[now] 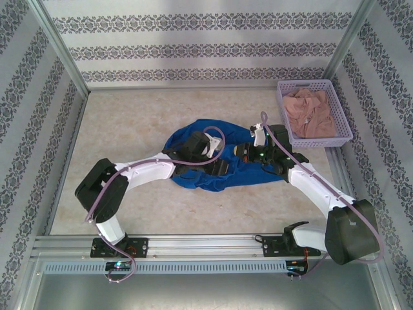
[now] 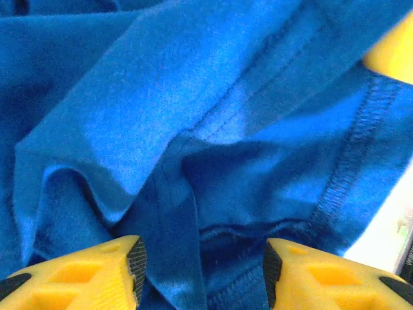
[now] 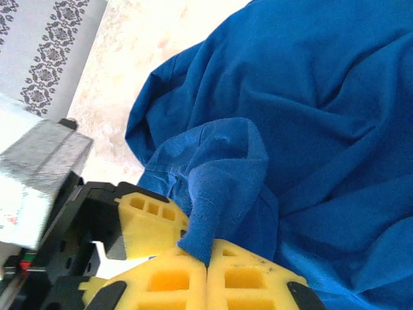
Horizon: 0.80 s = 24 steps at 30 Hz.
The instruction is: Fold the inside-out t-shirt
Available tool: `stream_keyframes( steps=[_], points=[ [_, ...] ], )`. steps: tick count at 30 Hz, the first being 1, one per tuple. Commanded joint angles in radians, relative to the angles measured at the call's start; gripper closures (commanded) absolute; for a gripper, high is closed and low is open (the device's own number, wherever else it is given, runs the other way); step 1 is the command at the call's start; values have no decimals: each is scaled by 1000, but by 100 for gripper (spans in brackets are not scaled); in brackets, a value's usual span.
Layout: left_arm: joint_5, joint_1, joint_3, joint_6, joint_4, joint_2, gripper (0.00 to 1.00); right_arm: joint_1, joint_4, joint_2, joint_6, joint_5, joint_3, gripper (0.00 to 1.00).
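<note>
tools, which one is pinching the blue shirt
The right tool, shut on a fold of the t-shirt; the left tool stands open over it.

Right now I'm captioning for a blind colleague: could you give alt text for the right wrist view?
The yellow right claw, shut, pinches a raised fold of the royal-blue t-shirt, which lies crumpled on the pale table; a patterned wall shows upper left.

The pale, marbled table [image 1: 129, 129] carries a crumpled blue inside-out t-shirt [image 1: 193, 183] near its middle, bunched in folds. A lavender plastic basket [image 1: 303, 83] stands on it in the far right corner.
</note>
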Motion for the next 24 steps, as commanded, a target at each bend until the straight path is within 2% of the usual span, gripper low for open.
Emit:
stream_keyframes(
  steps=[1, 4, 8, 10, 14, 19, 24],
  points=[
    [-33, -17, 37, 44, -42, 45, 52, 10, 6, -14, -10, 0, 1, 100],
    [-42, -17, 47, 45, -40, 53, 66, 9, 6, -11, -11, 0, 0, 100],
    [-75, -15, 21, 30, -21, 14, 94, 9, -8, -12, -35, 4, 6, 100],
    [-96, -14, -26, 4, 12, -40, 100, 9, -30, -12, -63, 13, 13, 100],
    [-162, -11, -213, -91, 106, -239, 100, 29, -62, -4, -133, -8, 29, 100],
    [-236, -12, -468, -200, 143, -514, 100, 110, -40, 30, -167, -43, 55, 100],
    [-215, -30, -656, -210, 147, -704, 89, 174, 16, 89, -163, -64, 82, 100]
  ],
)
